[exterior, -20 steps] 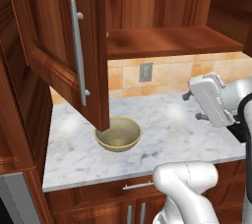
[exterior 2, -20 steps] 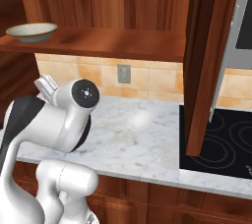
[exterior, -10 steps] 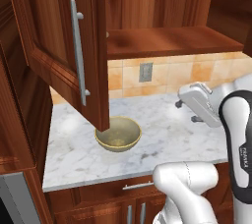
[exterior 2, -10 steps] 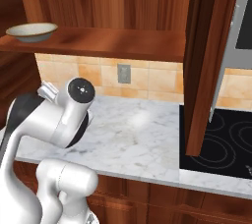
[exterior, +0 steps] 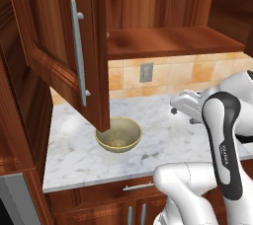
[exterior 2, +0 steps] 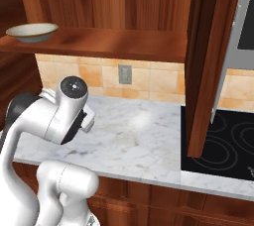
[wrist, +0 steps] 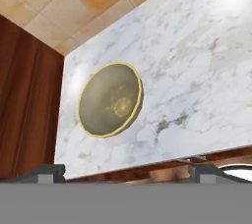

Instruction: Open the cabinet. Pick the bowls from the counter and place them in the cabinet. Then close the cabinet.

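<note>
The cabinet (exterior: 168,41) stands open, its left door (exterior: 69,51) swung out over the counter (exterior: 74,155). A deep olive-tan bowl (exterior: 118,134) sits on the counter just under that door's lower corner. The shallower bowl (exterior 2: 32,30) rests at the left end of the cabinet shelf (exterior 2: 124,41). My gripper (exterior: 185,104) hangs above the counter to the right of the deep bowl, apart from it. In the hand view the deep bowl (wrist: 110,99) lies ahead and my gripper (wrist: 127,173) is open, its fingertips (wrist: 47,171) wide apart with nothing between them.
The cabinet's right door (exterior 2: 208,61) hangs open over the seam between counter and black stovetop (exterior 2: 223,145). A wall outlet (exterior: 146,72) sits in the tiled backsplash. Lower cabinets with short handles (exterior: 136,187) run under the counter. A tall wooden panel (exterior: 20,120) closes the left side.
The hand has moved left along the counter toward the deep bowl, and the forearm has swung up in front of the left base camera. Bowls and doors have not moved.
</note>
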Controlling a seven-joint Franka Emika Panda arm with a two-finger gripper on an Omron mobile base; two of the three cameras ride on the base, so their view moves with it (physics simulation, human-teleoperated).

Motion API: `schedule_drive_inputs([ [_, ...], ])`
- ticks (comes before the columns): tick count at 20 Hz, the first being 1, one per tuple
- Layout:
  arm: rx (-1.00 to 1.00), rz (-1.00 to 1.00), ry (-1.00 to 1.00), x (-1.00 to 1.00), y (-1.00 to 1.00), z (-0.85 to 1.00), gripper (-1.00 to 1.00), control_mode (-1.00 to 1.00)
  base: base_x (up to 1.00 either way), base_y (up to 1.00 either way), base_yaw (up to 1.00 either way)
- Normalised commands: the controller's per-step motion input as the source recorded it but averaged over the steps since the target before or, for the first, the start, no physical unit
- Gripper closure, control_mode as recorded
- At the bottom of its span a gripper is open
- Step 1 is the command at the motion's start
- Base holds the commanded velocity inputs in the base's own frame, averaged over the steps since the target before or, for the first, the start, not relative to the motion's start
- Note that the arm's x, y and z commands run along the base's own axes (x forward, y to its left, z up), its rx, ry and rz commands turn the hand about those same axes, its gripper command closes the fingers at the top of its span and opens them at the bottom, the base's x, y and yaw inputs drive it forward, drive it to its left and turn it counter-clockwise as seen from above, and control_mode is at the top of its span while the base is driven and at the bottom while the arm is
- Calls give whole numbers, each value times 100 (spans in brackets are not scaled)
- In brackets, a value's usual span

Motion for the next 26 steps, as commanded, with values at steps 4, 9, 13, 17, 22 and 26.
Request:
schedule_drive_inputs([
  [4, -10, 0, 0, 34, 5, -32, -100, -100, 0, 0, 0],
  [9, -3, 0, 0, 33, 7, -34, -100, -100, 0, 0, 0],
  [13, 0, 0, 0, 27, 10, -41, -100, -100, 0, 0, 0],
  [17, 0, 0, 1, 28, 4, -42, -100, -100, 0, 0, 0],
  [22, 0, 0, 4, 30, 5, -32, -100, -100, 0, 0, 0],
  [26, 0, 0, 5, 31, 28, -9, -100, -100, 0, 0, 0],
])
